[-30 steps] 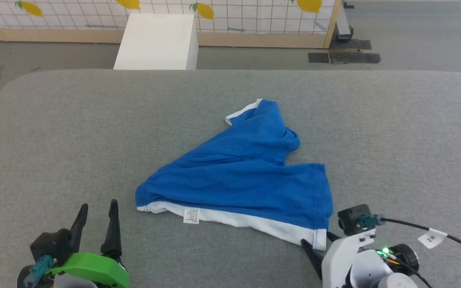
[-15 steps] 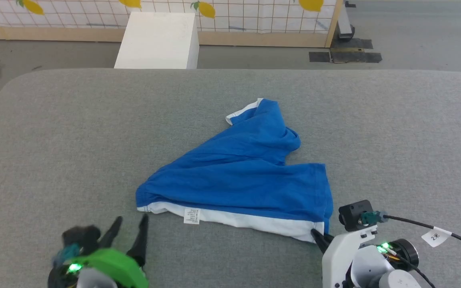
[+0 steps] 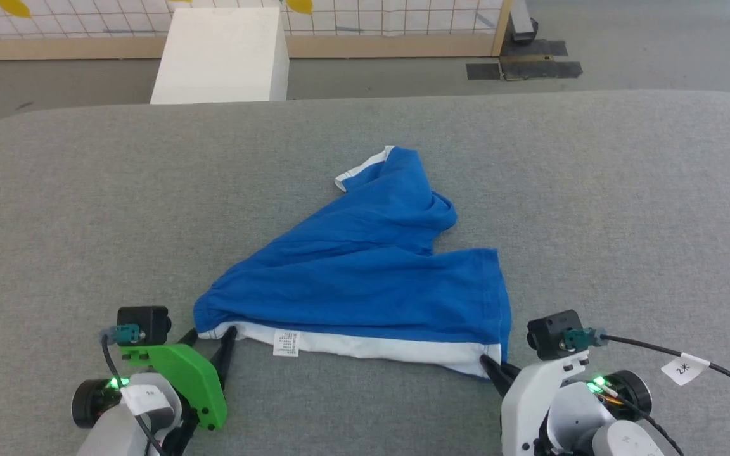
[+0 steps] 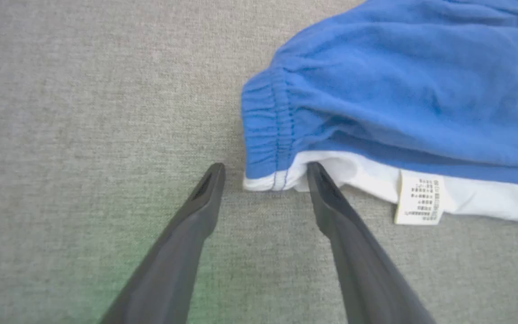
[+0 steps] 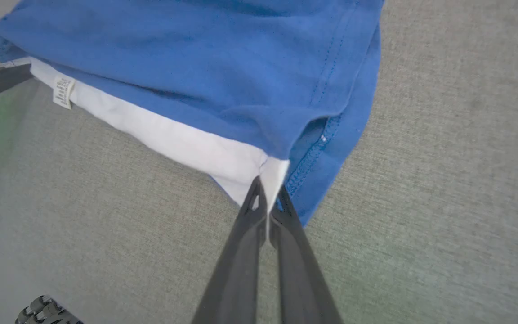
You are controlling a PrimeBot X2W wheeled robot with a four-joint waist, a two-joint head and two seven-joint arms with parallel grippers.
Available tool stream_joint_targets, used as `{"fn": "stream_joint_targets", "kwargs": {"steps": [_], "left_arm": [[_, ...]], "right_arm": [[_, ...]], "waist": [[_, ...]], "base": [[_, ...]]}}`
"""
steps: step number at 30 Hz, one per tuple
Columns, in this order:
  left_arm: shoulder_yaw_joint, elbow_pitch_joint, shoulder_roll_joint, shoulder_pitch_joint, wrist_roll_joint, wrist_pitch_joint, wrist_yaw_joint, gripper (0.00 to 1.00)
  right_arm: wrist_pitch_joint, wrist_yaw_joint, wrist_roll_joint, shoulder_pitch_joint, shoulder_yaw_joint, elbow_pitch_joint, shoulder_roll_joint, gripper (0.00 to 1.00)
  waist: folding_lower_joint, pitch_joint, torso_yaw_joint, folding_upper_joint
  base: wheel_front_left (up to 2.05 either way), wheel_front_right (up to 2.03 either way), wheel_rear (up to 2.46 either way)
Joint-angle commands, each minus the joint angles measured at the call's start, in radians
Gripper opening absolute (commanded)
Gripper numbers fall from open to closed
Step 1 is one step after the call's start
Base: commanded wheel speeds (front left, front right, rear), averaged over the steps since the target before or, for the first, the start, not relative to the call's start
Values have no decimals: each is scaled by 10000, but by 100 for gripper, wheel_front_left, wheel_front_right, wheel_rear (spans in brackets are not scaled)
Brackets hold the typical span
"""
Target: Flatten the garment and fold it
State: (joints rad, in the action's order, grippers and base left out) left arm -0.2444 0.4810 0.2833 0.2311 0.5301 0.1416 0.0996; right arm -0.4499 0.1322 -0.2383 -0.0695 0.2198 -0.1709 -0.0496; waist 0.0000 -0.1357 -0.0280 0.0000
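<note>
The royal-blue garment [image 3: 365, 278] lies crumpled on the grey padded surface [image 3: 86, 190], its white edge band [image 3: 371, 345] and small care label [image 3: 286, 342] along the near side. My left gripper [image 3: 210, 335] is open, and its fingertips straddle the near left corner of the band [image 4: 268, 182] without closing on it. My right gripper [image 3: 488, 364] is shut on the near right corner of the white band [image 5: 241, 166], pinching the cloth between its tips [image 5: 269, 189]. The far end of the garment is folded over itself with a white strip [image 3: 362, 171] showing.
A white box [image 3: 219, 54] stands on the floor beyond the far edge of the surface. Behind it runs a wood-framed grid fence [image 3: 403, 44]. Black tape patches [image 3: 523, 66] mark the floor at the far right. A cable [image 3: 707, 373] trails from my right wrist.
My left gripper moved forward and right to the garment's near left corner. My right gripper closed on the near right corner. The head camera shifted too, so the whole scene sits further left.
</note>
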Motion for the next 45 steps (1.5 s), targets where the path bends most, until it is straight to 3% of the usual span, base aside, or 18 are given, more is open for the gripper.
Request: {"fn": "stream_joint_targets", "kwargs": {"steps": [1,8,14,21,28,33,36,45], "left_arm": [[-84,101,1,118,69,-108,88,0],[-205,186,-56,83,571,14,210,0],[140,-1172,-39,135,2271,861,290,0],[749,-3690,937,1495,3731,2216,296,0],[1119,-4663,1372,3655,4119,3377,-271,0],[1063,-4371,1623,4993,4015,4102,-690,0],[936,-3427,1920,6089,3810,4609,-804,0],[190,-1300,2748,8214,2522,4184,2,0]], "right_arm": [[73,-15,-21,-132,-32,-40,-6,0],[117,-15,-103,-167,-155,-125,-6,0],[-213,-15,-2097,-651,-553,119,-6,0],[-1223,-15,-2967,-2832,-1608,1697,-6,0],[-2304,-15,-3828,-4867,-2309,2298,-6,0],[-2667,-15,-4042,-6079,-2612,2127,-6,0],[-2672,-15,-4305,-7362,-2778,1299,-6,0],[-1222,-15,-3357,-10666,-2226,-1449,-6,0]], "waist": [[0,-30,17,0],[0,30,-88,0],[0,377,-183,0],[0,991,-296,0],[0,1408,-331,0],[0,1370,-328,0],[0,870,-235,0],[0,-926,278,0]], "base": [[0,0,0],[0,0,0],[0,0,0],[0,0,0],[0,0,0],[0,0,0],[0,0,0],[0,0,0]]}}
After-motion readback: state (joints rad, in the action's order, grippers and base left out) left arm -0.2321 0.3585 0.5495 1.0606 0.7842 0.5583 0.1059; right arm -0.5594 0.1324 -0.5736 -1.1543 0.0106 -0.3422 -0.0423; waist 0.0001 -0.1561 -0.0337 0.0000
